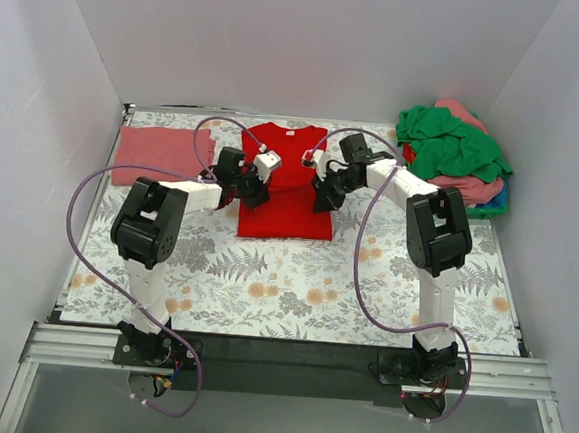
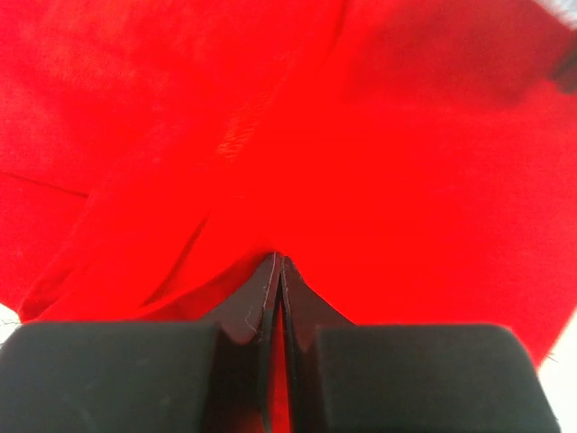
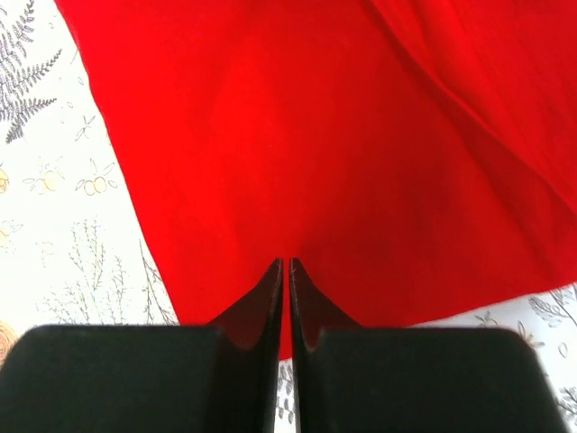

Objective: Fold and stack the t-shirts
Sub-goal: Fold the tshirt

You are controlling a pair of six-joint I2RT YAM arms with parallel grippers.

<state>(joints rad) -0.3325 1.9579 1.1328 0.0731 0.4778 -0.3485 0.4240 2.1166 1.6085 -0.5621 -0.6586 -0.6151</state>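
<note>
A bright red t-shirt [image 1: 287,181] lies in the middle of the floral tablecloth, collar away from me, lower part a neat rectangle. My left gripper [image 1: 254,194] is at its left edge, and the left wrist view shows it [image 2: 279,258] shut with red cloth [image 2: 379,144] pinched between the jaws and folds running to the tips. My right gripper [image 1: 323,197] is at the shirt's right edge. The right wrist view shows it [image 3: 286,262] shut, tips at the edge of the red cloth [image 3: 315,135]. A folded salmon-pink t-shirt [image 1: 162,149] lies at the back left.
A loose pile at the back right holds a green t-shirt [image 1: 451,144] on top, a pink one [image 1: 472,189] and a blue one [image 1: 499,201] beneath. White walls close in on three sides. The floral tablecloth [image 1: 294,287] spreads towards the arm bases.
</note>
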